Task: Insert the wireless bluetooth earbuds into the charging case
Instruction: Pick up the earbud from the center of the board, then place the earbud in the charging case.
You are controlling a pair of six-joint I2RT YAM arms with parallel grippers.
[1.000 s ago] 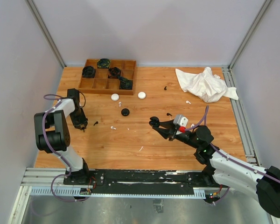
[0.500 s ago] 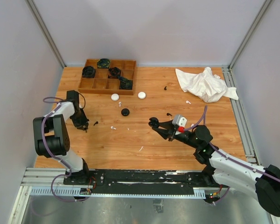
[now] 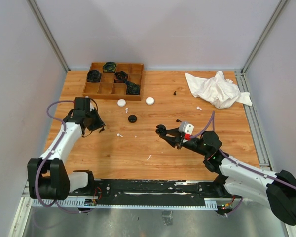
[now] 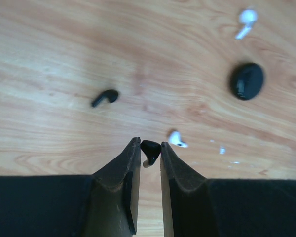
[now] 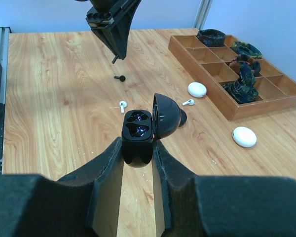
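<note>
Swung rightward, left fingers (image 4: 123,173) pinch a black earbud (image 4: 150,149) over scattered earbuds (image 4: 104,97); right fingers (image 5: 108,168) clamp the open case (image 5: 138,132).

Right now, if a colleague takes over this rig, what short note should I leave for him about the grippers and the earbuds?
Left gripper: shut on a black earbud, held above the table.
Right gripper: shut on the open black charging case; both wells look empty.
Done: one earbud picked up, none inserted.
Left: seat it, then probably the loose black earbud on the table.
</note>
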